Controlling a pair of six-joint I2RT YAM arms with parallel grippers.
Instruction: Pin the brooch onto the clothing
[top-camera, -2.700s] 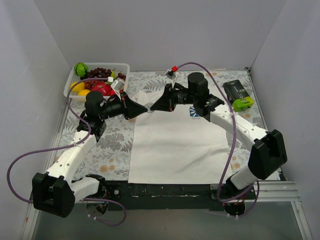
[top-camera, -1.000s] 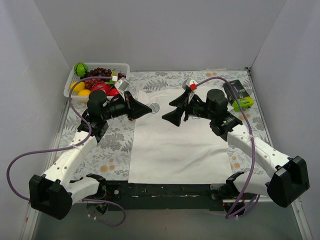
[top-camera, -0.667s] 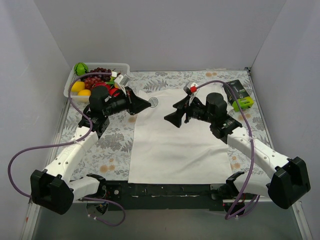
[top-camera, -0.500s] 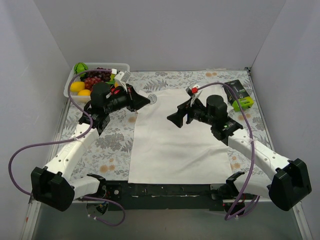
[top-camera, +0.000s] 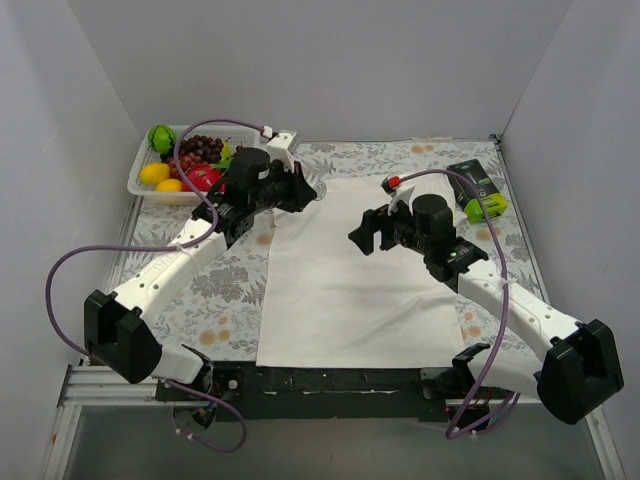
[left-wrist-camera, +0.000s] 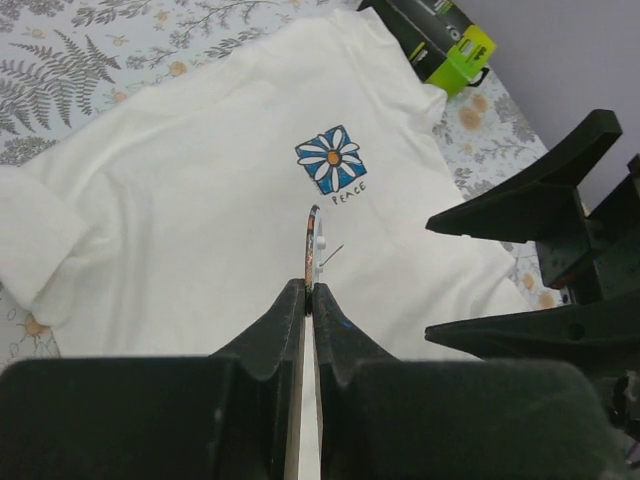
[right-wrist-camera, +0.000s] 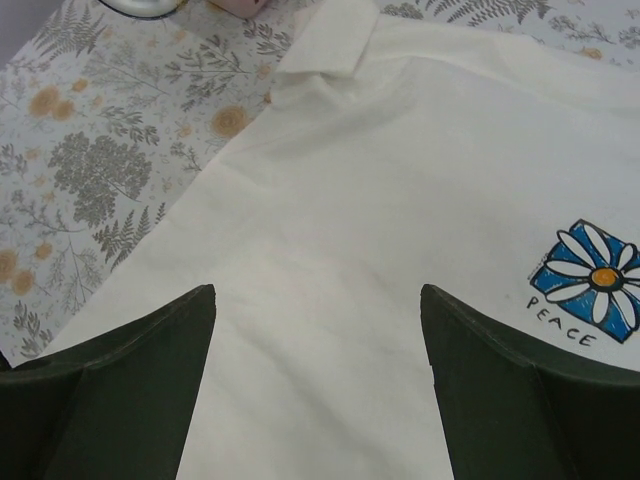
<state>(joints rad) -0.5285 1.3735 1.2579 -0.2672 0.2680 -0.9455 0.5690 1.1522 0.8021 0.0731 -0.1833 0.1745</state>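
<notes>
**Fruit basket** (top-camera: 134, 183), far left corner of the floral-covered surface (top-camera: 222, 292). Not involved.

**Left claw** (top-camera: 306, 191). It has swung away from the shirt's left edge, where it met the other claw a few seconds back. It now reaches over the far left shoulder of the garment. Its jaws are pressed together on the brooch (left-wrist-camera: 313, 240), which stands edge-on above the fingertips, clear of the cloth.

**Clothing** (top-camera: 340, 300). It lies flat with the neck to the far side. Nothing is pinned on it yet.

**Right claw** (top-camera: 364, 232). It has drawn back to the right and hovers over the chest area. Its fingers are spread wide and it holds nothing.

**Green-and-black device** (top-camera: 476, 190), far right, off the shirt.

**Meaning of the change.** The brooch now sits with the left claw alone, so I take the handover or adjustment to be done. The pinning itself is still to come.

**What each view adds**
- **Overhead view:** It gives both arms' positions. The brooch can be made out there as a round disc at the left claw's fingertips, and the right arm covers the logo.
- **Left wrist view:** It shows the disc side-on with a thin wire angling off it, probably the open pin. The blue flower logo (left-wrist-camera: 331, 163) lies beyond.
- **Right wrist view:** It shows only bare white cloth between the open fingers (right-wrist-camera: 110, 385).
</notes>
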